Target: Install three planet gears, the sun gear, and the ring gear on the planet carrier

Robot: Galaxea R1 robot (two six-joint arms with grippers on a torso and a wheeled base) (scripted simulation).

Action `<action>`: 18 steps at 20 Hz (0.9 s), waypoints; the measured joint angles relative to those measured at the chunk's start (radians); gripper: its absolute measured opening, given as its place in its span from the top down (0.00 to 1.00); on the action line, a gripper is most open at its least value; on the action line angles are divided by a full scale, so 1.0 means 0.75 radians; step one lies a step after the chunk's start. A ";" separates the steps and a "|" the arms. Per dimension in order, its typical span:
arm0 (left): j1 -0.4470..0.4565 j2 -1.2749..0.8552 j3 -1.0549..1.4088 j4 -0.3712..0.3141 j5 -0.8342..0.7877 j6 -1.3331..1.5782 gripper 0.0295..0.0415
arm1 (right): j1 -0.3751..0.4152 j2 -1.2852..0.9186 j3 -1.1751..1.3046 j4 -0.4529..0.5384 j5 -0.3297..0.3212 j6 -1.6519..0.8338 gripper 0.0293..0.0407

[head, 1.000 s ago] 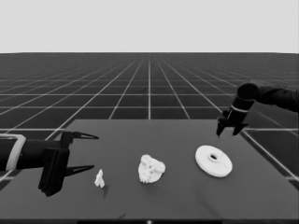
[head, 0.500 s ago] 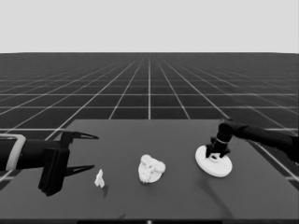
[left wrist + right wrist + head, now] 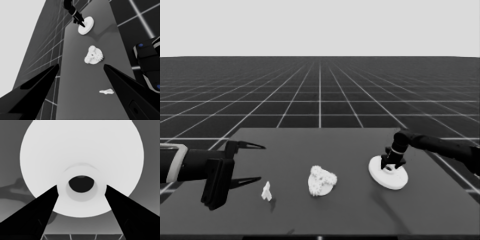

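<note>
Larger round part (image 3: 388, 173) lies flat at the right side of the tabletop (image 3: 320, 145), hub and centre hole up. Right gripper (image 3: 391, 165) is down on it, arm coming in from the right edge. In the right wrist view the disc (image 3: 82, 152) fills the picture, and the two fingers (image 3: 42, 215) straddle the raised hub, spread apart, one on each side; cannot tell if they touch the hub. Nothing lifted, disc sits on the tabletop.

Smaller round part (image 3: 321, 182) is near the tabletop centre, well apart from the larger one, with small toothed gears (image 3: 319, 173) clustered on top of it. Left wrist view shows the same stack (image 3: 93, 56), gears overlapping the disc edge; exact gear count hard to tell.

Thin white piece (image 3: 266, 191) lies to the left of that stack, just beside the left gripper (image 3: 252, 164). Left gripper waits over the tabletop's left end, fingers wide apart, holding nothing. Left wrist view looks along the tabletop at the thin white piece (image 3: 106, 91), the stack, and the right arm farther off.
</note>
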 joint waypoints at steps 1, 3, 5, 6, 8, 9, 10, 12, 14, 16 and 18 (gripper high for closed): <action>0.000 0.000 0.000 0.000 0.000 0.000 0.25 | 0.000 0.000 0.000 0.000 0.000 0.000 0.51; 0.000 0.000 0.000 0.000 0.000 0.000 0.25 | 0.000 0.000 0.000 0.000 0.000 0.000 0.51; 0.000 0.000 0.000 0.000 0.000 0.000 0.25 | 0.290 -0.130 0.256 0.160 -0.282 0.095 0.51; 0.000 0.000 0.000 0.000 0.000 0.000 0.25 | 0.387 -0.124 0.242 0.210 -0.342 0.088 0.51; 0.000 0.000 0.000 0.000 0.000 0.000 0.25 | 0.470 -0.103 0.200 0.254 -0.399 0.072 0.51; 0.000 0.000 0.000 0.000 0.000 0.000 0.25 | 0.486 -0.097 0.187 0.263 -0.411 0.067 0.51; 0.000 0.000 0.000 0.000 0.000 0.000 0.25 | 0.495 -0.093 0.178 0.268 -0.418 0.063 0.51; 0.000 0.000 0.000 0.000 0.000 0.000 0.25 | 0.502 -0.089 0.170 0.272 -0.425 0.060 0.51; 0.000 0.000 0.000 0.000 0.000 0.000 0.25 | 0.492 -0.051 0.572 0.304 -0.383 0.668 0.51; 0.000 0.000 0.000 0.000 0.000 0.000 0.25 | 0.472 0.488 0.621 0.297 -0.341 1.138 0.51; 0.000 0.000 0.000 0.000 0.000 0.000 0.25 | 0.465 0.753 0.419 0.287 -0.339 1.154 0.51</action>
